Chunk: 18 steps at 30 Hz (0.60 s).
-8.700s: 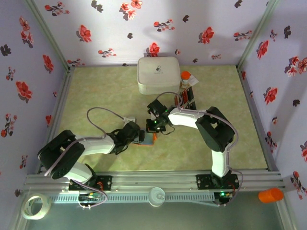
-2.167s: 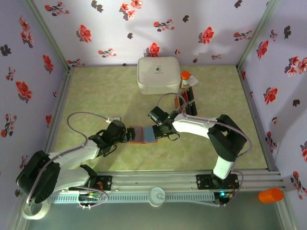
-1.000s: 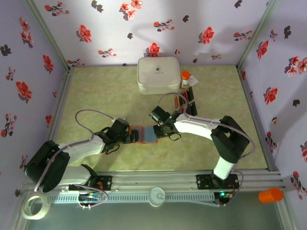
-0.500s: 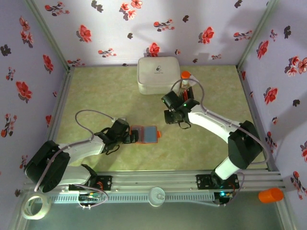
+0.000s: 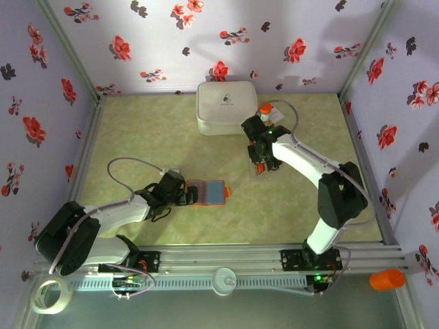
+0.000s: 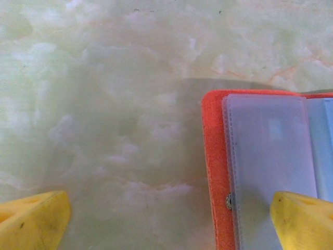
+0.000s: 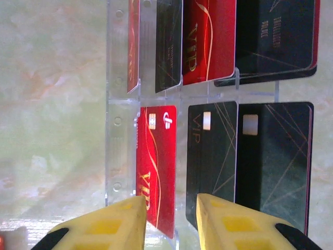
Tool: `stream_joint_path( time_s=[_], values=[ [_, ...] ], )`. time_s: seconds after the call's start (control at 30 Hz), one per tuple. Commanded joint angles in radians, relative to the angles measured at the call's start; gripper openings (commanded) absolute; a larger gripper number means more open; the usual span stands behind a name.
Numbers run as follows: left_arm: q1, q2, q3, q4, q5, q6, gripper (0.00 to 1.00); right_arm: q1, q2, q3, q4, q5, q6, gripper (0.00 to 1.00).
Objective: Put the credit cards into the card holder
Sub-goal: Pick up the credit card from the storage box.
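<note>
Left fingers (image 6: 302, 221) gape over the open orange folding wallet (image 6: 213, 156). Right fingers (image 7: 104, 226), slightly parted, hover above thin red and black cards (image 7: 156, 166)

Gold "VIP" stands on two red cards (image 7: 156, 166); fainter print on one black card also reads "VIP".

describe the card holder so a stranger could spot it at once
From the big white case by the back wall, come toward the near edge. The card holder lies open and flat: an orange rim around a blue-grey inside, unlike the red and black cards in their clear rack.
</note>
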Motion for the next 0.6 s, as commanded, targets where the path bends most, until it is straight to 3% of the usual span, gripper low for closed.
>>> stream_joint_path(
  time_s=[0.0, 0.57],
  values=[
    [-0.001, 0.0, -0.025, -0.021, -0.022, -0.011, 1.0, -0.006, 0.039, 0.039, -0.044, 0.029, -0.03, 0.3],
    [0.0, -0.001, -0.039, -0.004, -0.022, -0.015, 1.0, -0.016, 0.128, 0.053, -0.045, 0.003, -0.023, 0.29]
  ],
)
